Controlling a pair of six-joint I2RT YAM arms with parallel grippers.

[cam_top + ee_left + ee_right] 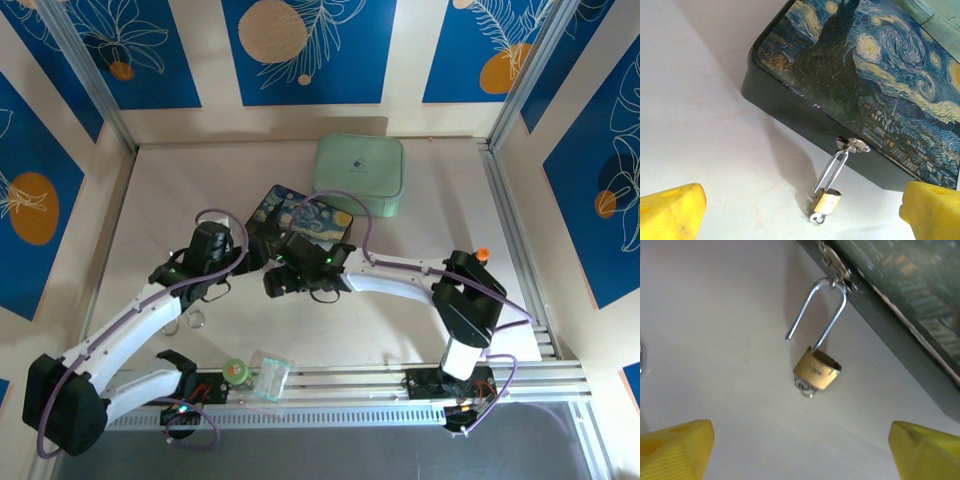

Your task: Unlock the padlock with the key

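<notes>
Because the padlock [816, 371] is tiny, smooth and light, it probably swings and slips easily; the flat sides of its brass body look the safest hold. It hangs from the hasp of the painted box [865, 75], at the centre of the right wrist view. The left pincer [802, 212] and the right pincer [800, 450] are both released, empty.
</notes>
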